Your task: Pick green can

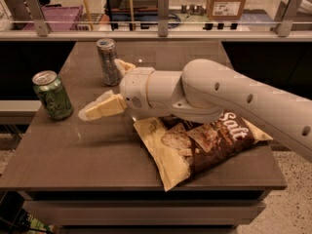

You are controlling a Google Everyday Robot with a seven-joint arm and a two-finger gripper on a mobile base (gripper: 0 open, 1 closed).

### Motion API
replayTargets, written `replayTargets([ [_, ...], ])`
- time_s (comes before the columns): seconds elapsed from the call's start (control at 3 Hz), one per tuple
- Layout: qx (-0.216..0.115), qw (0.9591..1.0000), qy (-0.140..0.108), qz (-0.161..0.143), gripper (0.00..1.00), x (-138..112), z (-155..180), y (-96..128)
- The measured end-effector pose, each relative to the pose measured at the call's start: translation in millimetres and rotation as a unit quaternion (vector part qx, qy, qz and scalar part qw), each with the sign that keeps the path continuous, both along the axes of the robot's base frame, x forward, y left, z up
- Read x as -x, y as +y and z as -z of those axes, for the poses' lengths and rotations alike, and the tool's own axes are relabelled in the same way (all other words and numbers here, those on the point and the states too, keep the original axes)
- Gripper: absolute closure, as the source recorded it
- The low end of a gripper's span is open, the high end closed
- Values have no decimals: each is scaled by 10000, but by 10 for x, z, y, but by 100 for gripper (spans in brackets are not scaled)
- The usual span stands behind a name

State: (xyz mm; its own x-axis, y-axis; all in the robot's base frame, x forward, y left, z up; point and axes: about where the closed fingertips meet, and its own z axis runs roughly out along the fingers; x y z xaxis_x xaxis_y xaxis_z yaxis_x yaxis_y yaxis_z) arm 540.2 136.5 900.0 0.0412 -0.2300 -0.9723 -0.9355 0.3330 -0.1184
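Note:
The green can [52, 95] stands upright near the left edge of the brown table [87, 155]. It has a light green patterned body and a silver top with a pull tab. My gripper [100, 88] is above the table just right of the can, reaching in from the right on a white arm. It is open and empty: one cream finger [100, 107] points at the can and the other [122, 65] sits higher, by the silver can. A small gap separates the lower fingertip from the green can.
A taller, slimmer silver-grey can [108, 61] stands at the back, just behind the gripper. A brown and cream chip bag [195, 140] lies under the arm at the front right. A railing [161, 26] with posts runs behind the table.

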Motion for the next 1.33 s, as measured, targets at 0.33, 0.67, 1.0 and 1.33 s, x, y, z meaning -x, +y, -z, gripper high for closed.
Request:
replayTargets([
  [0.33,-121,9999,9,-63,0,-85,18,141],
  [0.67,-254,9994,24,-228,0,-77,31,331],
  [1.0,-343,9988,55,-354,0,-19,28,507],
  [1.33,-396,9983,93,-411,0,16,36,654],
])
